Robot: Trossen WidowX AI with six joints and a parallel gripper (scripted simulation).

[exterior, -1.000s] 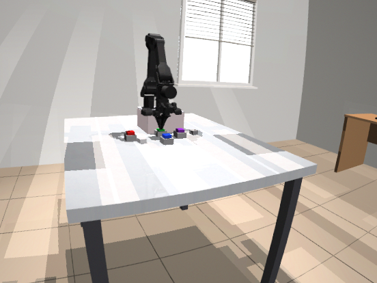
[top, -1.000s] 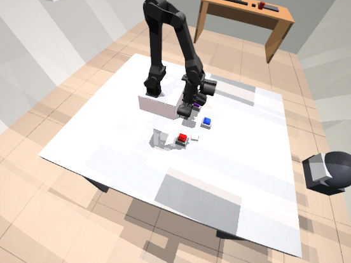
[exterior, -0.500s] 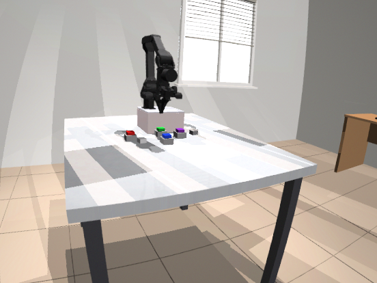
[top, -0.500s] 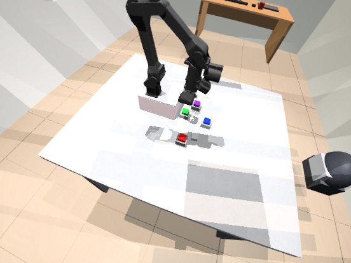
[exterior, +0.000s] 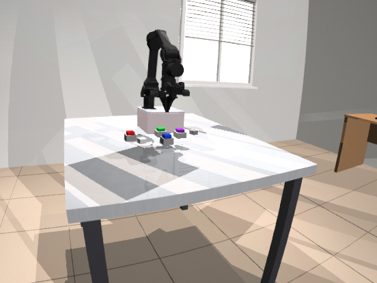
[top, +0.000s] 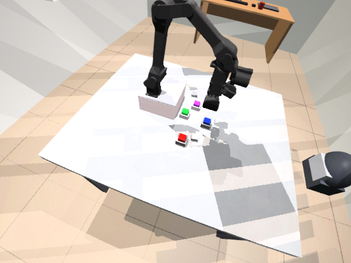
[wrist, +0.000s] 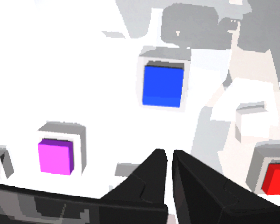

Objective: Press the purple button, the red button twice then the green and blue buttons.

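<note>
White surface (top: 127, 160); hand (wrist: 168, 160), fingers pressed together, empty, should centre over the blue button (wrist: 163, 85); descend straight, firmly, then release.

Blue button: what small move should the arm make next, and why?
Probably move forward to center over the blue button, then descend. In the wrist view it lies ahead of the shut gripper, not under it; the purple button sits off to the side.

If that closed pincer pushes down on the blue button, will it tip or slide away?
Probably neither: the blue button sits in a low, squat grey housing resting flat on the table, so it looks stable. The shut pincer ends in a narrow tip, so an off-centre push might slip off the cap's edge.
</note>
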